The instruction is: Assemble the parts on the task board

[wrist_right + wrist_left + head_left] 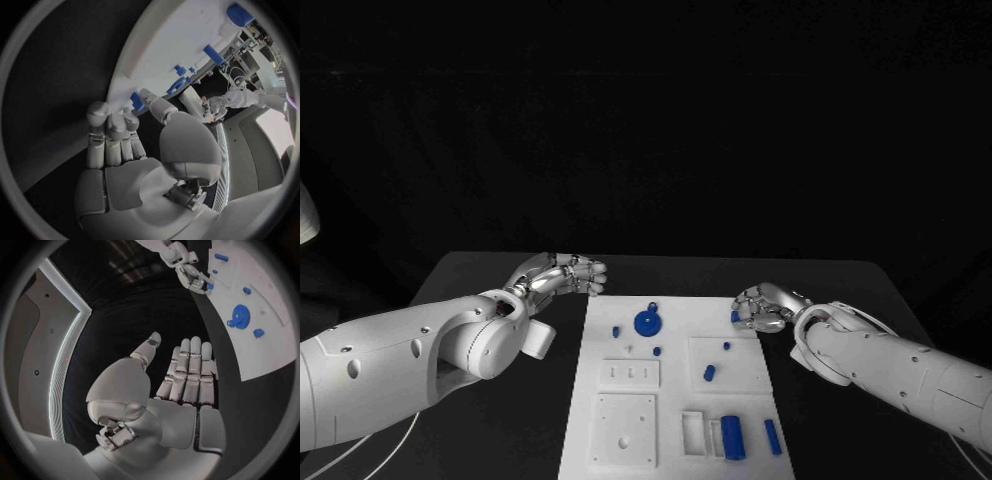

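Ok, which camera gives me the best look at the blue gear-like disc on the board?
The head view: the blue disc lies unobstructed near the far end of the task board, seen from above. The left wrist view shows it clearly too, but bent. The right wrist view shows it edge-on and partly hidden.

The left hand [181, 385] lies flat, palm showing, its fingers [190, 365] straight and close together with nothing in them — the thumb stands apart. Off its fingertips at about one o'clock, the white task board [275, 340] rests on the black surface [250, 415], carrying a blue gear-like disc [240, 316] and small blue pegs [258, 332]. The right hand [195, 280] touches the board's edge — a small blue part [210, 286] at its fingertips.
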